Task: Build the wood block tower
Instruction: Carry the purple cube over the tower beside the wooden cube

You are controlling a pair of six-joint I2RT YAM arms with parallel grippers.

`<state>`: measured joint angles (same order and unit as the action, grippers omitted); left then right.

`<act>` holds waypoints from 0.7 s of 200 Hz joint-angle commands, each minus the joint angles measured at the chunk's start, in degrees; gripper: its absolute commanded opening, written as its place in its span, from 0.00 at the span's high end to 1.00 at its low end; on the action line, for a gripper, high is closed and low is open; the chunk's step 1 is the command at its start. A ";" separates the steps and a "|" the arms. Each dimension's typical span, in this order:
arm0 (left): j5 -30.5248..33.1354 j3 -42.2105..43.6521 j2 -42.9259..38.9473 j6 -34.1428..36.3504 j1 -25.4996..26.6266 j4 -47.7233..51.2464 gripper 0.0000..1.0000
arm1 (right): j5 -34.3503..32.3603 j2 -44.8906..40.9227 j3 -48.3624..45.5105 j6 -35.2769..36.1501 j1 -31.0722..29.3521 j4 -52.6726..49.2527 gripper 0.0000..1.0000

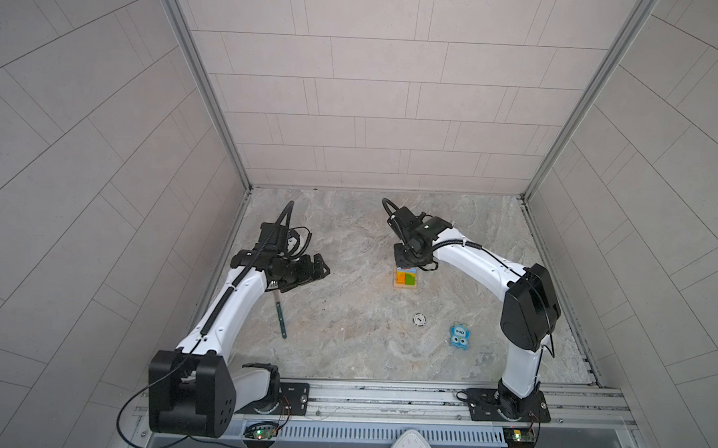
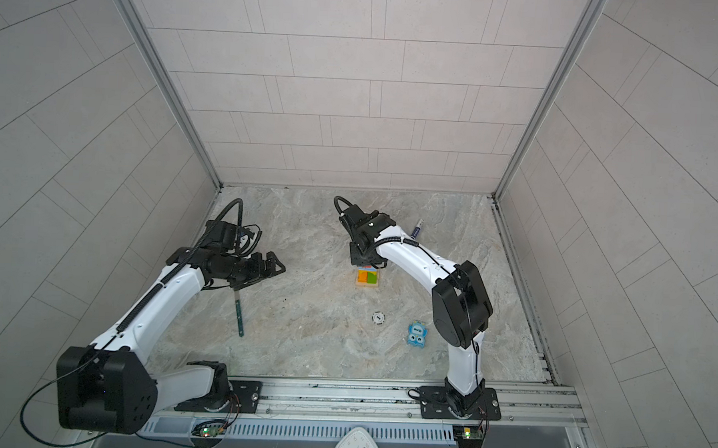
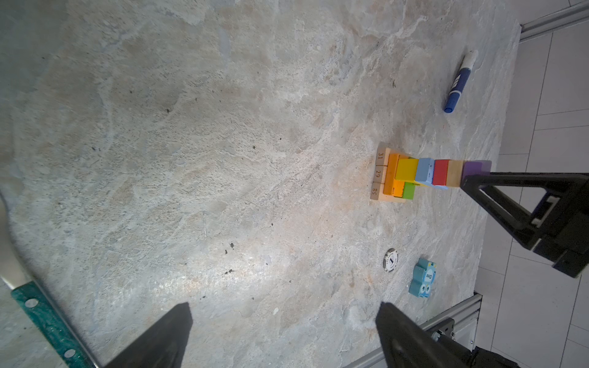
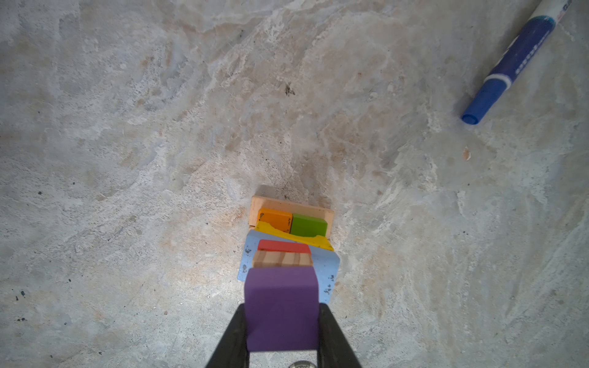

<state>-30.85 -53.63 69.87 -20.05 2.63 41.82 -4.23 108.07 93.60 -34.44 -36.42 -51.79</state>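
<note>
The tower (image 1: pixel 405 278) (image 2: pixel 367 277) stands mid-table. In the left wrist view the tower (image 3: pixel 414 178) has a tan base, then orange, green and yellow bars, a light blue bar, a red cube and a striped natural cube. The purple cube (image 4: pixel 282 306) (image 3: pixel 475 167) sits on top of the stack. My right gripper (image 4: pixel 282 310) (image 1: pixel 405 258) (image 2: pixel 362 256) is above the tower, shut on this cube, a finger against each side. Off to the left, my left gripper (image 3: pixel 283 310) (image 1: pixel 320 269) (image 2: pixel 276 267) hangs open and holds nothing.
A blue marker pen (image 3: pixel 459 81) (image 4: pixel 516 60) (image 2: pixel 417 227) lies behind the tower. A blue cartoon-eyed toy (image 1: pixel 459 335) (image 3: pixel 422 282) and a round token (image 1: pixel 419 319) (image 3: pixel 390 260) lie in front of it. A green-handled knife (image 1: pixel 280 319) (image 3: pixel 47 321) lies under the left arm.
</note>
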 commanded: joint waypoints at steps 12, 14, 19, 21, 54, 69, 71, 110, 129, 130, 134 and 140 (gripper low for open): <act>-0.26 0.63 -0.11 0.19 -0.39 0.10 0.03 | -0.89 0.43 -0.26 -0.28 0.25 -0.77 0.65; -0.26 0.56 -0.15 0.12 -0.40 0.08 0.03 | -0.98 0.42 -0.26 -0.24 0.20 -0.77 0.65; -0.26 0.58 -0.14 0.17 -0.40 0.12 0.03 | -0.97 0.34 -0.26 -0.23 0.17 -0.77 0.63; -0.26 0.62 -0.09 0.14 -0.38 0.15 0.03 | -1.00 0.31 -0.26 -0.27 0.16 -0.77 0.63; -0.26 0.55 -0.13 0.13 -0.40 0.10 0.03 | -0.87 0.20 -0.17 -0.15 0.24 -0.86 0.62; -0.26 0.62 -0.09 0.19 -0.42 0.14 0.03 | -0.68 0.11 -0.09 -0.19 0.18 -0.86 0.62; -0.26 0.58 -0.08 0.15 -0.37 0.11 0.03 | -0.69 0.05 -0.09 -0.19 0.21 -0.86 0.62; -0.26 0.62 -0.09 0.18 -0.39 0.07 0.03 | -0.36 -0.39 -0.11 -0.19 0.19 -0.86 0.61; -0.22 0.55 -0.10 0.15 -0.37 0.10 0.03 | 0.06 -0.49 -0.09 -0.06 0.17 -0.86 0.61; -0.20 0.59 -0.09 0.17 -0.45 0.06 0.03 | 0.13 -0.49 -0.09 -0.08 0.19 -0.86 0.60; -0.19 0.55 -0.08 0.14 -0.35 0.10 0.03 | 0.18 -0.54 -0.09 -0.03 0.14 -0.81 0.60; -0.18 0.57 -0.08 0.11 -0.34 0.02 0.03 | 0.32 -0.50 -0.09 -0.02 0.14 -0.77 0.60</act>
<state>-30.85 -53.63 69.87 -20.05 2.63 41.85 -3.90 108.07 93.60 -34.41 -36.32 -51.70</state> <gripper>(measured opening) 0.972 0.395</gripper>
